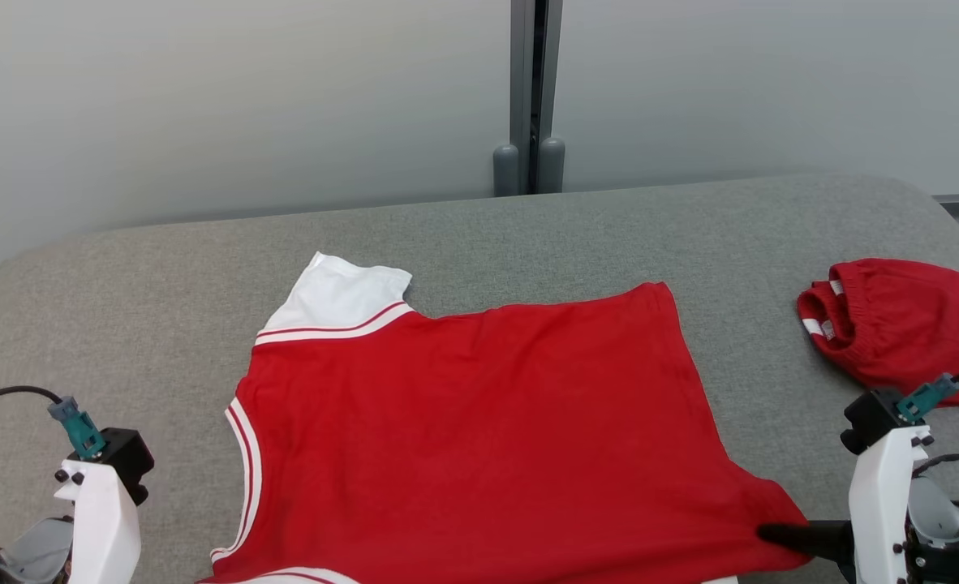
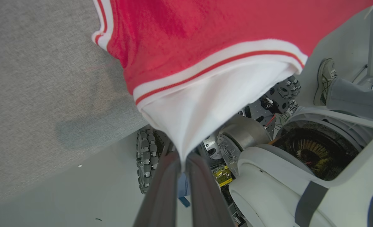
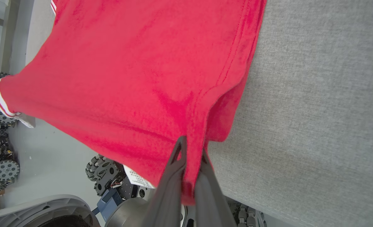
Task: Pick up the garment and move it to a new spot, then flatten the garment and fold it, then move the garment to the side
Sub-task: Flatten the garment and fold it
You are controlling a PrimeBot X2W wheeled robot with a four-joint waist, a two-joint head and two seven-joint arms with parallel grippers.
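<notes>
The garment point(image 1: 479, 438) is a red top with white sleeves and striped trim, spread flat on the grey table point(image 1: 609, 235); its near edge reaches past the table's front. In the left wrist view my left gripper point(image 2: 182, 157) is shut on the tip of the garment's white sleeve point(image 2: 205, 110), pulled taut over the floor beyond the table edge. My right gripper point(image 3: 191, 151) is shut on the red hem corner point(image 3: 136, 78) by the table's front edge; its dark fingers point(image 1: 776, 534) show at the garment's lower right corner in the head view.
A second red piece of clothing point(image 1: 901, 324) lies bunched at the table's right end. A wall with a grey post point(image 1: 532, 97) stands behind the table. Below the front edge are my wheeled base point(image 2: 147, 164) and a person's foot point(image 2: 325, 78).
</notes>
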